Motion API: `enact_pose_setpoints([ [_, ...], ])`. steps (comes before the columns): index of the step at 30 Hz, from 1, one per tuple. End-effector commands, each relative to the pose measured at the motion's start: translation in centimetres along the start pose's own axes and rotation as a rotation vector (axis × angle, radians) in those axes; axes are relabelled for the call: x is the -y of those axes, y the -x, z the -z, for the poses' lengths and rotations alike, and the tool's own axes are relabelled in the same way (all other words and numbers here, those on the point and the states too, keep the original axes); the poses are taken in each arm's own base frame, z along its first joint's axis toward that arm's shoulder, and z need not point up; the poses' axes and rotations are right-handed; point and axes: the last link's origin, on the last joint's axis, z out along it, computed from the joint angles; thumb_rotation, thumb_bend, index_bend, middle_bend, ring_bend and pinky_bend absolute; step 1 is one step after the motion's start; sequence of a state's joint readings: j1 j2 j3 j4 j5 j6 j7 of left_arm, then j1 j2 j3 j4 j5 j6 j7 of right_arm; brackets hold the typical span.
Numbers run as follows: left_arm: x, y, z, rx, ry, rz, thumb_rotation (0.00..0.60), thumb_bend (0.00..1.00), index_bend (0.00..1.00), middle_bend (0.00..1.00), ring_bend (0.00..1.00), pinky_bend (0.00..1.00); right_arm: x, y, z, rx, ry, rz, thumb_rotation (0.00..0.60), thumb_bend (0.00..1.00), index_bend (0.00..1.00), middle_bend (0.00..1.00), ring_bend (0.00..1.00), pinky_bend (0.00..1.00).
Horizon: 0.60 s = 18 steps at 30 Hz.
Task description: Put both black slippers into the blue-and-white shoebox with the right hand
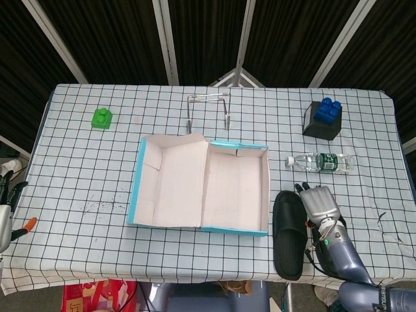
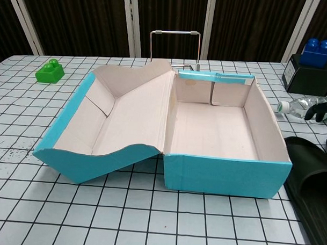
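Observation:
The blue-and-white shoebox (image 1: 265, 188) lies open at the table's middle with its lid folded out to the left; its front wall (image 2: 226, 176) faces the chest camera and nothing is inside. One black slipper (image 1: 289, 237) lies just right of the box, also seen as the slipper (image 2: 312, 184) at lower right. My right hand (image 1: 320, 205) hovers palm down beside it, fingertips (image 2: 317, 113) bent downward, holding nothing I can see. A second slipper (image 1: 339, 224) is mostly hidden under that hand and wrist. My left hand (image 1: 6, 208) hangs off the table's left edge, fingers apart.
A water bottle (image 1: 322, 162) lies just beyond my right hand. A blue block on a black box (image 1: 325, 114) stands at the back right, a green block (image 1: 101, 117) at the back left. Behind the shoebox stands a wire frame (image 1: 208, 107).

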<state>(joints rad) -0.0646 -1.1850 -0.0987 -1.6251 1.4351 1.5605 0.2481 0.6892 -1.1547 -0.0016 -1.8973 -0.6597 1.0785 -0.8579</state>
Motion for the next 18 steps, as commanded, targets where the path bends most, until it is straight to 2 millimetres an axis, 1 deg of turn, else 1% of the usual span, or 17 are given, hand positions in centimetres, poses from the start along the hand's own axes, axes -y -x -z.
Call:
enact_pose_setpoints([
  [1, -0.1, 0.1, 0.0, 0.002, 0.002, -0.003, 0.6, 0.25, 0.21, 0.0, 0.0, 0.12, -0.2, 0.2, 0.1, 0.018, 0.001, 0.018, 0.6, 0.07, 0.17, 0.2, 1.0, 1.0],
  [10, -0.1, 0.2, -0.1, 0.006, 0.001, -0.004, 0.6, 0.25, 0.21, 0.0, 0.0, 0.12, 0.2, 0.3, 0.7, 0.045, -0.011, 0.021, 0.6, 0.07, 0.16, 0.2, 1.0, 1.0],
  [18, -0.2, 0.2, 0.0, 0.009, 0.005, 0.001, 0.6, 0.25, 0.21, 0.0, 0.0, 0.12, 1.3, 0.5, 0.8, 0.057, -0.024, 0.01, 0.6, 0.07, 0.15, 0.2, 1.0, 1.0],
])
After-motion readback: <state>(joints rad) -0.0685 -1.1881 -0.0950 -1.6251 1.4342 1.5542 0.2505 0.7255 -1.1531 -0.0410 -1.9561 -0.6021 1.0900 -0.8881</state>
